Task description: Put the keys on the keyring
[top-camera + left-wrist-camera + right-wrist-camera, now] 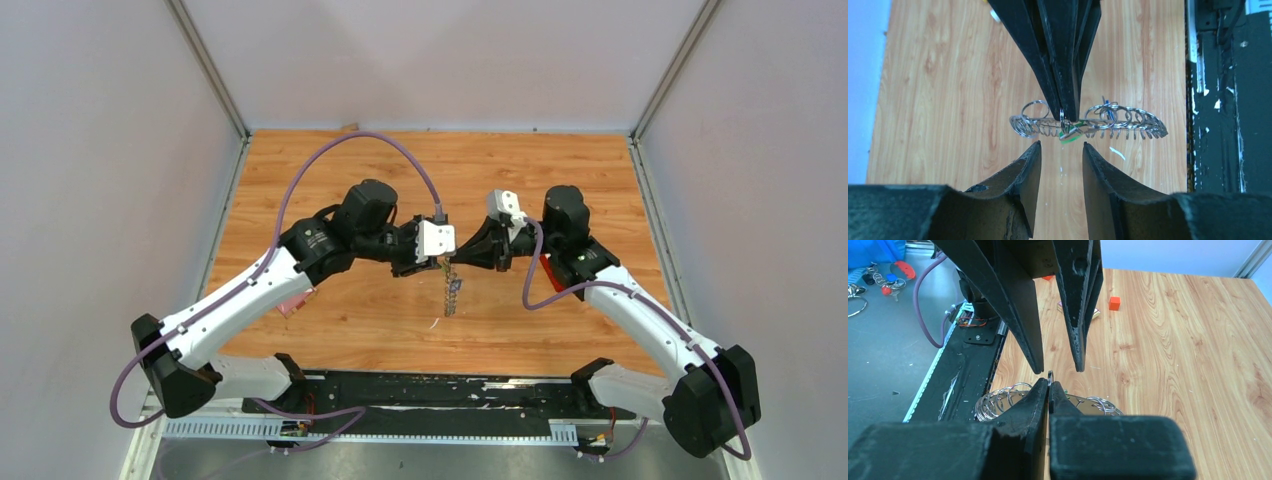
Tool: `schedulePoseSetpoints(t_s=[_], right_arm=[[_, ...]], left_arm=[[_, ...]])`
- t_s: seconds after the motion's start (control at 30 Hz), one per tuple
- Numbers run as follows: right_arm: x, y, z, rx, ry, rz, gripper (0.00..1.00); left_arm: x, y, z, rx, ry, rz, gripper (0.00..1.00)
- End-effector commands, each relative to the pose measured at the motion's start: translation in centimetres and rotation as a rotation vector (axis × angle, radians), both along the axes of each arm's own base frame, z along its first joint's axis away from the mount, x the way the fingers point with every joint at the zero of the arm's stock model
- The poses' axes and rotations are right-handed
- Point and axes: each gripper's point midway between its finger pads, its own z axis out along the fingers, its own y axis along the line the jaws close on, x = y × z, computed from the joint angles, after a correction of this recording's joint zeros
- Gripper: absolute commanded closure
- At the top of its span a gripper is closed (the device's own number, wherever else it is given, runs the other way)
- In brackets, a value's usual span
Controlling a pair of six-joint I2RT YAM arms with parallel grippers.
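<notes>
In the top view the wooden bench (pixel 400 170) is closed in by pale walls at the left, right and upper edges of the frame. A black base strip (pixel 420 395) runs along its lower edge. The two arms meet at the middle of the frame. The boards above them and toward both side walls lie open, as does a band between them and the strip.

The keyring (pixel 1128 125) hangs at that central meeting point, well clear of every wall. Whether its lower end touches the bench cannot be told. In the left wrist view it stretches edge-on across the middle of the frame, a row of wire loops and key teeth.

The two right fingers (pixel 1028 410) are clenched together, pinching one small wire loop at the keyring's edge. The two left fingers (pixel 1018 185) are released and stand apart with nothing between them. Their tips lie just short of the ring, one on either side of the pinched loop, and do not touch it.

Two coloured keys show. One green key (pixel 1070 134) lies against the wire directly beneath the clenched tips. One blue key (pixel 1106 109) shows as a sliver among the loops to the right of centre. Whether either is threaded on cannot be told.

One orange-red cube (pixel 1114 303) sits apart on bare boards in the upper middle of the right wrist view. One pink card (pixel 293 305) peeks out beneath the left arm, toward the lower left of the top view.
</notes>
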Motion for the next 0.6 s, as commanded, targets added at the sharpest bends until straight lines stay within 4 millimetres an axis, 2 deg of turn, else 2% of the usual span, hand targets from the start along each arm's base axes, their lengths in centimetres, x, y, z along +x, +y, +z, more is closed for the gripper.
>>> schedulePoseSetpoints(t_s=[0.0,0.1,0.4,0.57], right_arm=[[-0.7,0.0,2.7,0.056,-0.075,0.052,1.0],[-0.6,-0.1,2.7,0.057,-0.076,0.051,1.0],[-0.8,-0.3,3.1,0.061,-0.073,0.055,1.0],[-0.7,-0.3,3.2,0.061,-0.073,0.051,1.0]], left_arm=[[-1.0,-1.0,4.1,-0.141,-0.066,-0.08,0.57],[-1.2,-1.0,3.7,-0.131,-0.074,-0.103,0.57],[-1.1,-0.6,0.5,-0.124,-0.094,-0.094,0.56],[-1.2,-0.7,-0.7,-0.137,-0.084,-0.093,0.56]])
